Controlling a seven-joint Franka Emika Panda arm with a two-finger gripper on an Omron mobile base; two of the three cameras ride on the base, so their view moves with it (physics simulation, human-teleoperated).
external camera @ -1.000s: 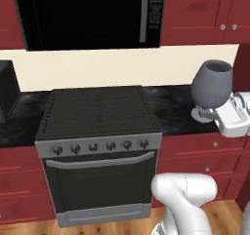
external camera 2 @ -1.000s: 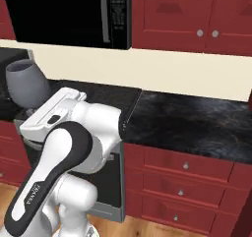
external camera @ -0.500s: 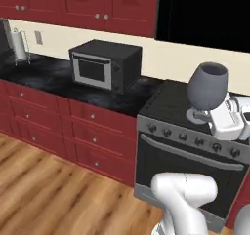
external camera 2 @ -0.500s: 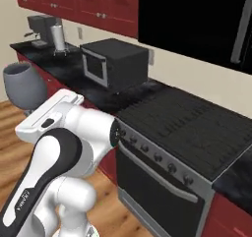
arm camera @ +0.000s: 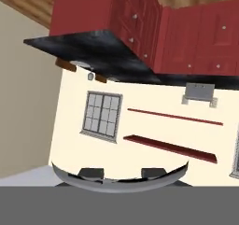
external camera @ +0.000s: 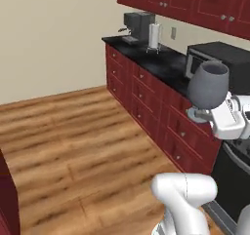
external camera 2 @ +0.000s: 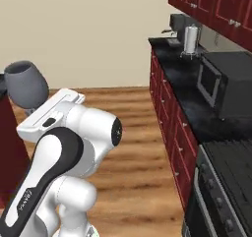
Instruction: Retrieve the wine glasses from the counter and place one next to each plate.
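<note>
Left base view: the white arm carries one wine glass (external camera: 208, 85) upright at the right of the scene, its grey translucent bowl uppermost and its round foot resting against the white hand. The pincer (external camera: 207, 114) is clamped on the stem just above the foot (the fingertips themselves are largely hidden behind the glass). Behind the glass runs the black marbled worktop (external camera: 163, 63) over dark red cabinets (external camera: 146, 100), carrying a dark coffee machine (external camera: 136, 27) at its far end, a paper towel roll (external camera: 155, 35) just beside it, and a black microwave (external camera: 222, 63) nearer the arm. A wooden floor (external camera: 83, 146) fills the left and near part of the scene, bounded by a beige wall (external camera: 53, 34).

Right base view: the same glass (external camera 2: 25, 85) appears at the far left, held above the arm's white forearm; the worktop (external camera 2: 189, 91) runs along the right, ending in a black stove (external camera 2: 231, 167) at the near right.

Hand view: the curved rim of the glass foot (arm camera: 121, 180) spans the bottom, between the two dark fingertips (arm camera: 91, 173); beyond it lie a cream wall, a window (arm camera: 101, 113) and two red shelves (arm camera: 170, 147).
</note>
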